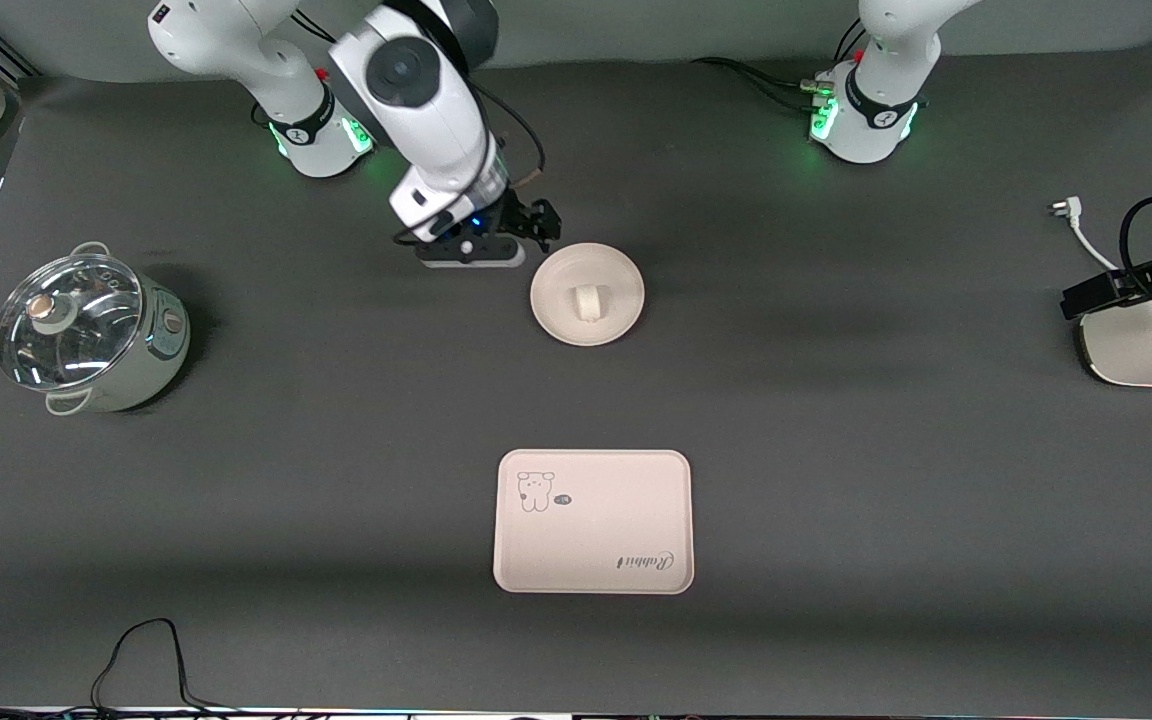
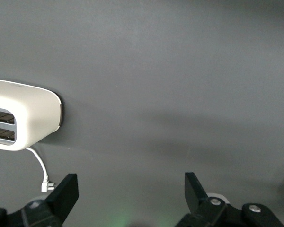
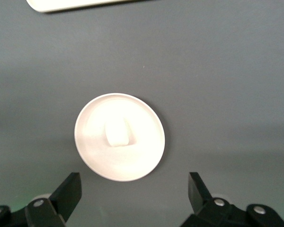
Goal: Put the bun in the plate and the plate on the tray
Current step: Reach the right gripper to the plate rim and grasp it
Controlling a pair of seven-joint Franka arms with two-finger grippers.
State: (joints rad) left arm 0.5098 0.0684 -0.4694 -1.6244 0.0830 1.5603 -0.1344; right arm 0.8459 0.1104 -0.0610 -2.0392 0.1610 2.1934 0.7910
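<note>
A glass-lidded cooking pot [image 1: 86, 335] sits at the right arm's end of the table. The right gripper [image 1: 526, 232] hangs, fingers spread wide and empty, just beside the plate [image 1: 619, 318], which holds the bun [image 1: 586, 303]. The tray [image 1: 593, 521] lies nearer the front camera, well apart. The left gripper [image 2: 131, 193], open and empty, waits near the toaster [image 2: 23, 116].

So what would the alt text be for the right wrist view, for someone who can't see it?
A small white bun lies in the middle of a round cream plate on a dark grey table. The right hand hangs above the plate's edge with its black fingers spread wide, holding nothing. A strip of the tray shows at the frame's border.
</note>
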